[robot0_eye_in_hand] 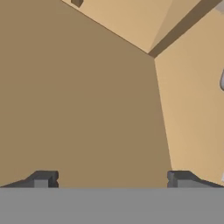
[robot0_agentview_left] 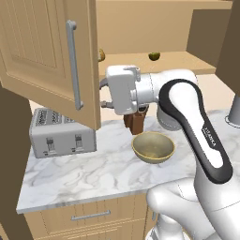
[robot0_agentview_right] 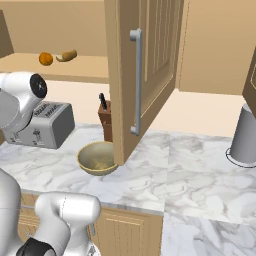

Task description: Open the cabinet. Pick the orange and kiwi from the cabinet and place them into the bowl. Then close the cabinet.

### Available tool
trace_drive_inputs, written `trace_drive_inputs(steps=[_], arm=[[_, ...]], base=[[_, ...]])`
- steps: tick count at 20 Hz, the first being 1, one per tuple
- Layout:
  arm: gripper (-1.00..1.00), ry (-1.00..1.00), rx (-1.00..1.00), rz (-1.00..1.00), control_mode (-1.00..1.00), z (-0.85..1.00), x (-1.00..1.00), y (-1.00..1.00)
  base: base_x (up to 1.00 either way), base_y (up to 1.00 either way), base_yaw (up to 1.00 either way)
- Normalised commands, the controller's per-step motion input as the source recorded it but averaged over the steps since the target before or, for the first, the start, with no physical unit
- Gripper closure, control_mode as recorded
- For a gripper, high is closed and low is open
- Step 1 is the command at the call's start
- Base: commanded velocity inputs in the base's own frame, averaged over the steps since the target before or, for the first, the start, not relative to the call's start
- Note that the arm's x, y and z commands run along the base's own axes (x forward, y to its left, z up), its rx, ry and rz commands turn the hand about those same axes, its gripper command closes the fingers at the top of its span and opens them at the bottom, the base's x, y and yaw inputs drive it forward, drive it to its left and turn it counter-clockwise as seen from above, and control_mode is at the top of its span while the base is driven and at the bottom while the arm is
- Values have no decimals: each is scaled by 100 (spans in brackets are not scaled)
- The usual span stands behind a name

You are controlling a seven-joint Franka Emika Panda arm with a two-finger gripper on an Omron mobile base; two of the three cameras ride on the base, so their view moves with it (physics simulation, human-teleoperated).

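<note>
Cabinet (robot0_agentview_right: 150,60) door is swung open; orange (robot0_agentview_right: 45,59) is seen on its shelf. Gripper (robot0_eye_in_hand: 111,179) jaws are spread wide, nothing grasped.

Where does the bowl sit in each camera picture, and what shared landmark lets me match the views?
Left base view: the bowl is right of centre on the marble counter, below the arm.
Right base view: lower left of centre, beside the open cabinet door's bottom edge.
Hand view: not in it.
Shared landmark: the knife block stands just behind the bowl in both base views.
</note>
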Motion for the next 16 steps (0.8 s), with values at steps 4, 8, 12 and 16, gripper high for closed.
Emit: trace_drive_inputs(steps=[4, 8, 12, 16], arm=[[-100, 1, 0, 0, -100, -15, 5, 8], [-100, 0, 0, 0, -100, 0, 18, -6], [-100, 0, -2, 0, -100, 3, 0, -7], [-100, 0, -29, 0, -100, 31, 23, -11]], base=[[0, 0, 0], [0, 0, 0], [0, 0, 0], [0, 0, 0]])
